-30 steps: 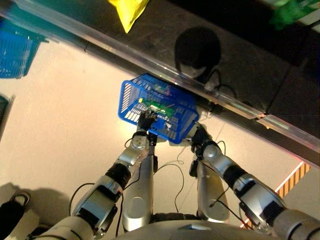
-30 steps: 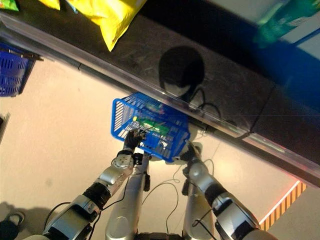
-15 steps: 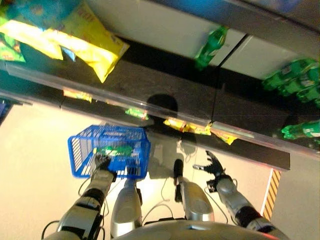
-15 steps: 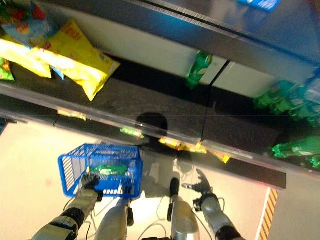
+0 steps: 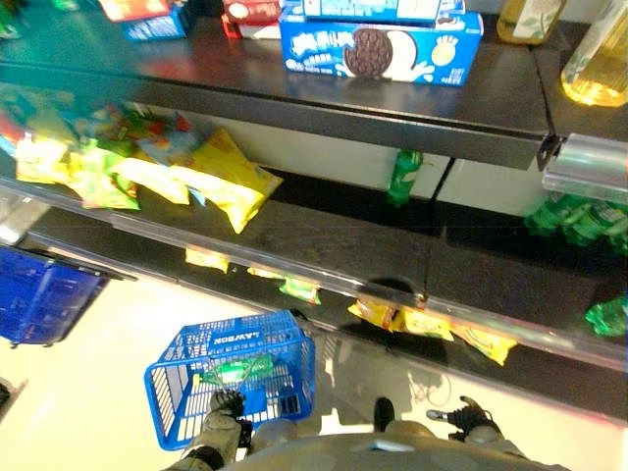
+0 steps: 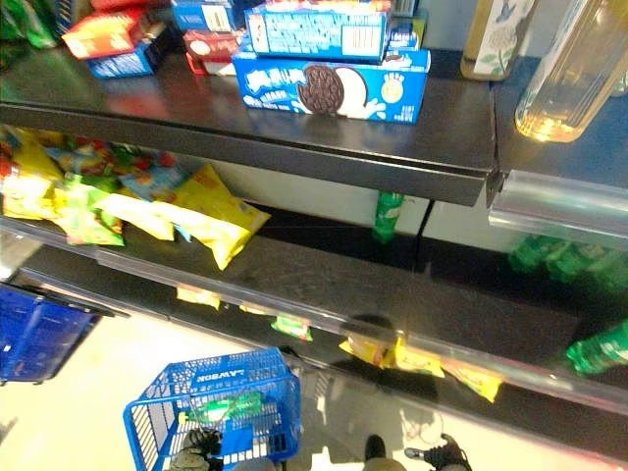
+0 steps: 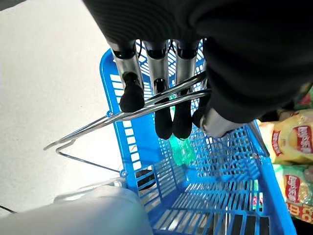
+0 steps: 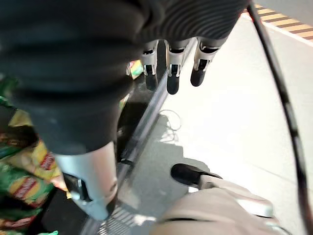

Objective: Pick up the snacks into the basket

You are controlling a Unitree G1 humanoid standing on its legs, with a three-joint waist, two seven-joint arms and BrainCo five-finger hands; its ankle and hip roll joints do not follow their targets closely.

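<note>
Under the left hand (image 7: 215, 83), the wire handles (image 7: 146, 105) of the blue basket (image 5: 235, 378) pass through its curled fingers (image 7: 164, 117), which grip them; the basket hangs below the fingers, just above the pale floor (image 5: 108, 343). A green bottle (image 5: 235, 371) lies inside the basket, directly beneath the gripping fingers. The right hand (image 5: 461, 420) shows at the lower edge of the head views, well apart from the basket, its fingers (image 8: 172, 81) straight and spread, holding nothing.

Compared with half a second ago the whole view has tilted upward, a camera shift; the basket remains in the left hand and the right hand remains free.

Beyond the fingers runs the lower shelf (image 5: 324, 250), with small yellow and green snack packets (image 5: 412, 322) showing below its clear front lip and yellow chip bags (image 5: 221, 182) piled further back towards the left hand's side. A green bottle (image 5: 402, 177) stands at the back of that shelf, and more green bottles (image 5: 574, 218) lie on the right hand's side. Farthest, the upper shelf (image 6: 324, 137) carries a blue biscuit box (image 6: 329, 88). A second blue basket (image 5: 39, 294) sits on the floor, far out from the left hand.
</note>
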